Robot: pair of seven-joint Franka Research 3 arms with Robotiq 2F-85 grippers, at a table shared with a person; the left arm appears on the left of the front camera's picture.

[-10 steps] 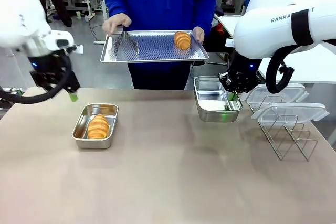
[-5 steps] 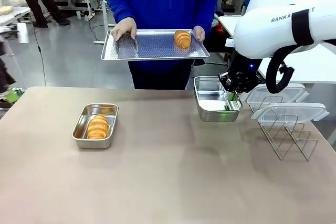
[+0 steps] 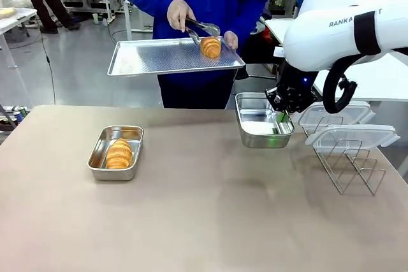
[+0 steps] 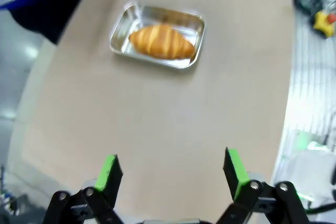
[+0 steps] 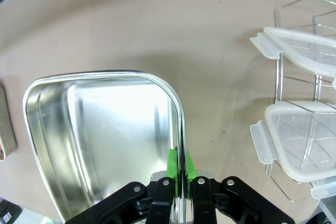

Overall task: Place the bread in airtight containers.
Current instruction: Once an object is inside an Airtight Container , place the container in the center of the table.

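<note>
Front view: the right gripper [image 3: 280, 115] is clenched on the 3 o'clock rim of the empty shiny rectangular steel tin [image 3: 258, 128], which is held up at 2 o'clock above the tan table [image 3: 204, 221]. Just beside it at 3 o'clock, two clear plastic lids [image 3: 350, 137] lie on a wire rack [image 3: 352, 169] close to the table's right edge. The second steel tin [image 3: 97, 157] lies at 9 o'clock with a golden-brown ridged croissant [image 3: 119, 153] inside. The wide middle and near side of the table are open. Beyond the far edge at 12 o'clock, a person's hand [image 3: 178, 13] pinches the other croissant [image 3: 210, 47] with metal tongs [image 3: 203, 28] on a flat perforated metal tray [image 3: 159, 58]. A second ago the tongs lay on the tray's left half and the croissant sat untouched; the tray has since tilted and shifted left, and the left arm has pulled away from the table's left edge. The right gripper's clamp is unchanged.

Left wrist view: the left gripper [image 4: 170, 174] is released, jaws spread wide and holding nothing, high above bare table [image 4: 157, 114]. The second steel tin [image 4: 197, 22] with its croissant [image 4: 161, 41] lies at 12 o'clock, well apart from the fingers. The table's edges run down both sides of the picture.

Right wrist view: the right gripper [image 5: 178, 167] grips the tin's thin wall between its green pads, at 6 o'clock. The tin [image 5: 100, 129] is empty. The lids [image 5: 299, 135] and rack [image 5: 279, 80] stand near at 3 o'clock, and open table [image 5: 157, 19] lies at 12 o'clock.
</note>
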